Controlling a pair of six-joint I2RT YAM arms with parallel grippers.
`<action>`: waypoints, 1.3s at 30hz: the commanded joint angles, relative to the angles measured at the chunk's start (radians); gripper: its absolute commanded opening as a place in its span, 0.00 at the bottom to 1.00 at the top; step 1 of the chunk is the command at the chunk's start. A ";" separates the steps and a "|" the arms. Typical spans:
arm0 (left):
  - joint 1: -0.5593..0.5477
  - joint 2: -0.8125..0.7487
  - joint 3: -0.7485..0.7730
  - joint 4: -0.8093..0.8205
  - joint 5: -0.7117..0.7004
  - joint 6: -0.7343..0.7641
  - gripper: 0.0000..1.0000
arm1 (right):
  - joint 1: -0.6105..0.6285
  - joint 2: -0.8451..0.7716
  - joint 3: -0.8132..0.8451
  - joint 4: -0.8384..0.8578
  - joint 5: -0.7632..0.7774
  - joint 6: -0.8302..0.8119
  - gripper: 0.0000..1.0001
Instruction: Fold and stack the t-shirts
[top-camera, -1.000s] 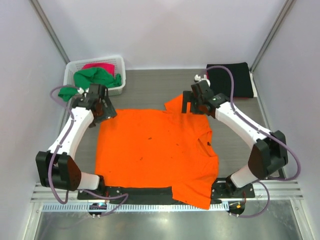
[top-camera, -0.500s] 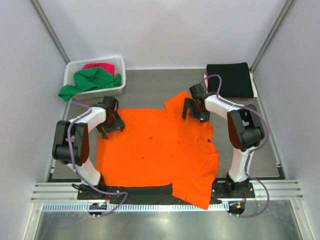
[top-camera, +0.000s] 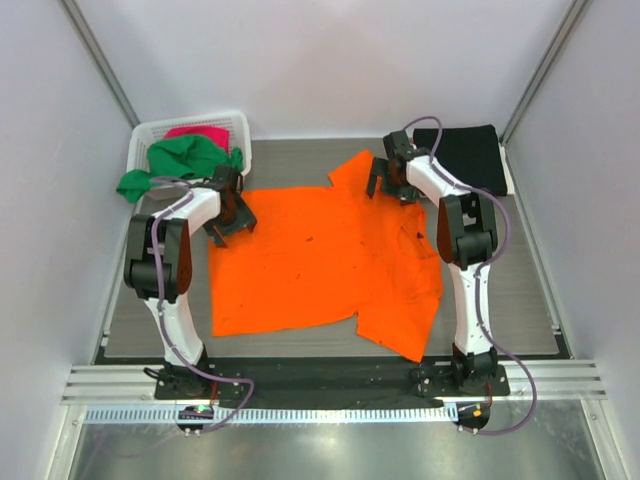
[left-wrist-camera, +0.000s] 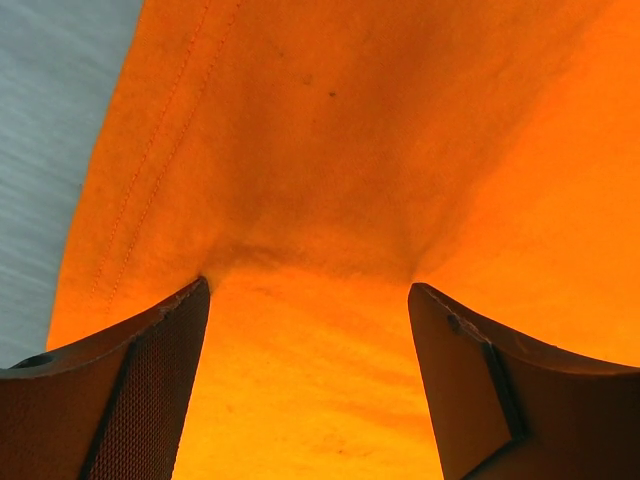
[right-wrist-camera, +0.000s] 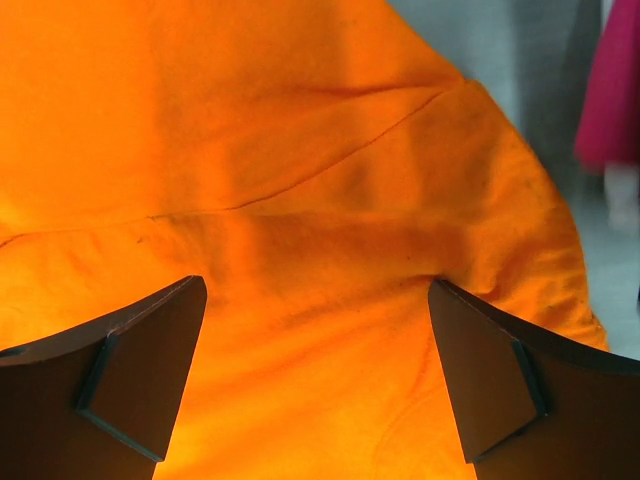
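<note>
The bright orange t-shirt lies spread on the grey table, its far sleeve bunched by the right arm. My left gripper rests on its far left corner, and my right gripper on its far right shoulder. In the left wrist view the gripper has its jaws wide apart, with orange cloth pressed between and under them. The right wrist view shows the same for the right gripper on orange cloth. A folded black t-shirt lies at the far right.
A white lattice basket at the far left holds a green shirt, which hangs over its side, and a magenta-pink shirt. Pink cloth also shows in the right wrist view. White walls stand on three sides.
Both arms have stretched away from me, and the orange shirt has slid with them. Its near hem has come off the black mat onto the grey table top.
</note>
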 joint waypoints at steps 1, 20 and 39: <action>-0.001 0.016 0.031 0.046 0.051 -0.040 0.81 | -0.012 0.071 0.155 -0.091 -0.006 -0.019 1.00; -0.056 -0.858 -0.421 -0.399 -0.148 -0.204 0.82 | 0.122 -0.650 -0.388 -0.151 0.065 0.081 1.00; -0.226 -1.121 -0.872 -0.268 -0.145 -0.603 0.59 | 0.134 -1.476 -1.171 -0.255 0.080 0.434 1.00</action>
